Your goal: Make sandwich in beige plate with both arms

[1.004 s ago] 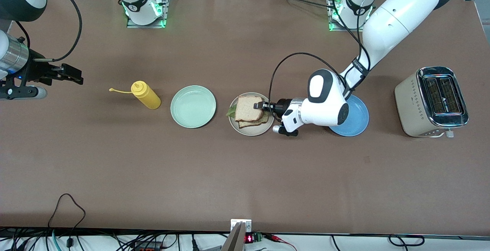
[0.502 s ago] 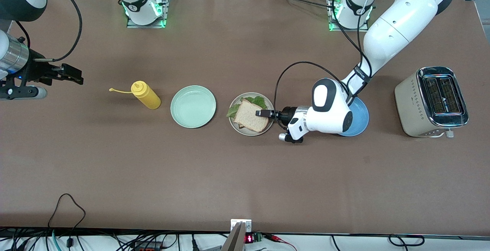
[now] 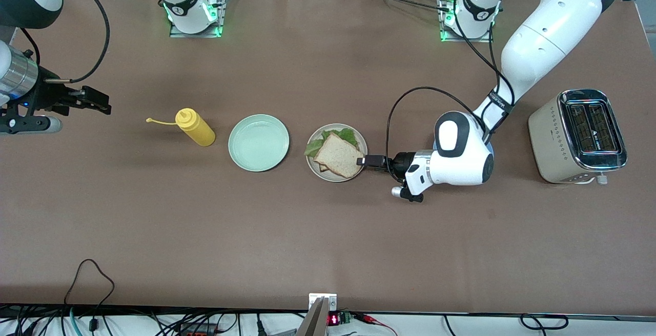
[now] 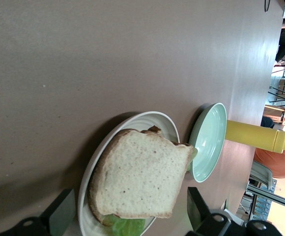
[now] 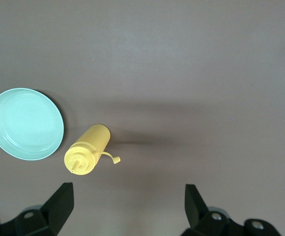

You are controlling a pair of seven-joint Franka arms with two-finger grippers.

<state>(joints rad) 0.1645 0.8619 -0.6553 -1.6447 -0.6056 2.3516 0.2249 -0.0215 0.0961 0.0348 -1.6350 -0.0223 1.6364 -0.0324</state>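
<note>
So sandwich [image 3: 338, 155] sitting stacked on beige plate [image 3: 363, 144] mid-bench, top slice on, lettuce poking out. Left gripper [image 3: 370, 161] hovering at plate rim, jaws spread wide, gripping nothing. Right gripper [image 3: 92, 99] waiting over bench end, jaws wide, empty. Looking basically done imo; next: left arm backing off w/o nudging bread.

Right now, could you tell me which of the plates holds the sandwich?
The beige plate, beside the mint-green plate, holds the sandwich; the mint-green one holds nothing.
</note>
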